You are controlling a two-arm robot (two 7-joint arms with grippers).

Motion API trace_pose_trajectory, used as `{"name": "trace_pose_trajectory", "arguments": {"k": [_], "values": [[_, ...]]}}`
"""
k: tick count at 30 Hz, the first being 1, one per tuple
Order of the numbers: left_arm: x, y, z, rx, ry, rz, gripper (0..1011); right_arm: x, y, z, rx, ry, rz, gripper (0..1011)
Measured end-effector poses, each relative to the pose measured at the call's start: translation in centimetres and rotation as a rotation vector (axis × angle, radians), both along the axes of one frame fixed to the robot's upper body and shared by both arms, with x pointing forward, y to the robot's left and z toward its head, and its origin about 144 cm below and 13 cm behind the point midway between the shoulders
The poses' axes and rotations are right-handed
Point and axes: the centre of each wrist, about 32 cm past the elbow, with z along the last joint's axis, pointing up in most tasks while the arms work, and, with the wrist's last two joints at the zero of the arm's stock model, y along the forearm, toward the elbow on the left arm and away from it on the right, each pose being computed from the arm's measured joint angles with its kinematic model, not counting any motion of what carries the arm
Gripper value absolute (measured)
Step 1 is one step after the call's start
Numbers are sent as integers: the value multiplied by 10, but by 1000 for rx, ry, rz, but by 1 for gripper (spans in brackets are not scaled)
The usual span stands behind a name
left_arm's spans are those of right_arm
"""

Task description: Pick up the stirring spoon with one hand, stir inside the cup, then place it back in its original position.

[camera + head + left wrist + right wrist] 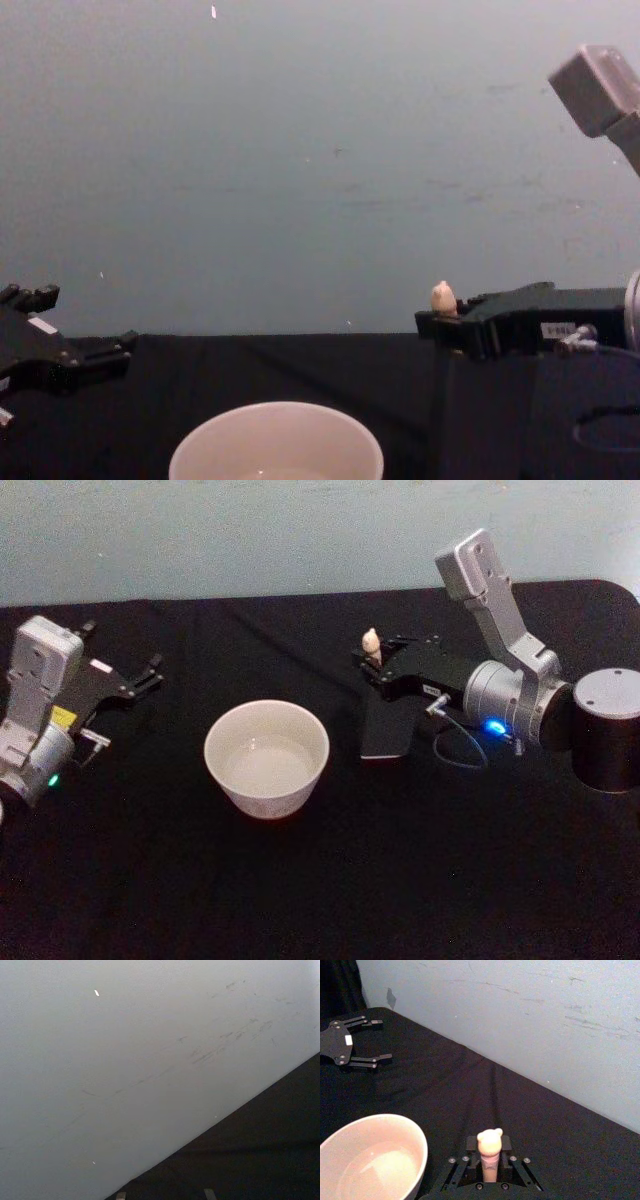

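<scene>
Though half-hidden, stirring spoon [371, 643] (knob up)

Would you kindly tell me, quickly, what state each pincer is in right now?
Left pincer: open, holding nothing.
Right pincer: closed on the spoon, which stands in the dark holder.

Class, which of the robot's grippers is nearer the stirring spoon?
Right. The right gripper grips the stirring spoon by its handle; the left gripper lies open far away, on the cup's other side.
</scene>
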Motion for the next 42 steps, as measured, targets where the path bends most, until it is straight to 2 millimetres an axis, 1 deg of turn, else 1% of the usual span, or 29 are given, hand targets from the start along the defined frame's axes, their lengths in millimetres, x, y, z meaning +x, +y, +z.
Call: {"name": "trace_pose_trajectory", "arguments": {"k": [4,5,24,35,39,42], "values": [[0,0,0,0,0,0,1001,0,0,0,0,0,0,207],[0,0,0,0,0,0,1001,0,0,0,0,0,0,201],[0,0,0,0,0,0,1001,-1,-2,1,12,1,2,201],[0,0,0,0,0,0,1001,-10,-7,16,79,-30,21,201],[0,0,0,0,0,0,1001,-13,-10,24,108,-49,20,201],[0,0,0,0,0,0,1001,-17,-13,35,149,-83,2,200]]}}
